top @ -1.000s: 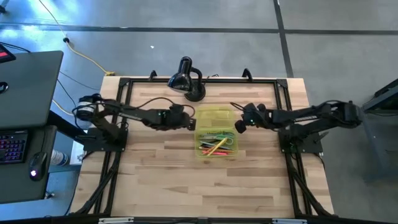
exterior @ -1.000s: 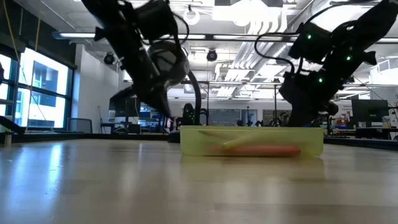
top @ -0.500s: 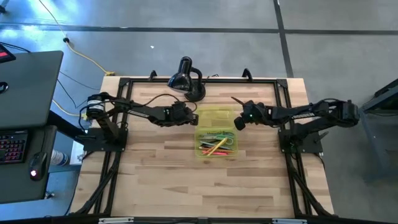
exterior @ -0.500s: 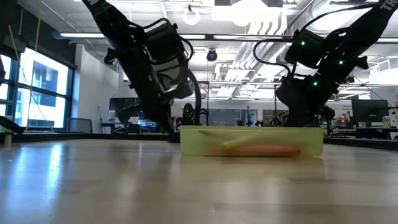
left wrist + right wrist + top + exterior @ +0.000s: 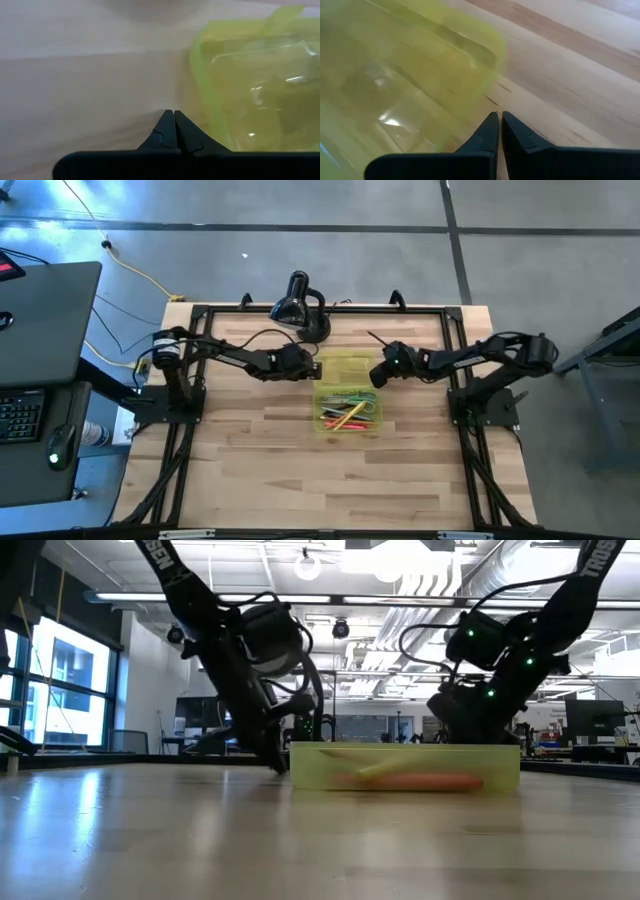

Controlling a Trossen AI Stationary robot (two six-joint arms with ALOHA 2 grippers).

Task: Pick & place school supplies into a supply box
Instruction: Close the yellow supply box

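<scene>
Beside the supply box (image 5: 346, 392) lid, left pincer (image 5: 313, 367) and right pincer (image 5: 375, 374) both clenched, empty (thin plastic, light, flexy; lift by edges).

Both arms have closed in on the open lid (image 5: 343, 366) of the supply box (image 5: 349, 408) — the left gripper (image 5: 313, 367) now at its left edge, the right gripper (image 5: 375, 374) at its right. Each has dropped toward the table (image 5: 300, 470) — fingers pressed together.

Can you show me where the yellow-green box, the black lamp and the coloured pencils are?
supply box (image 5: 333, 429): high view, its near rim.
desk lamp (image 5: 291, 308): high view, its shade.
pencils (image 5: 349, 410): high view, middle of the pile.
</scene>
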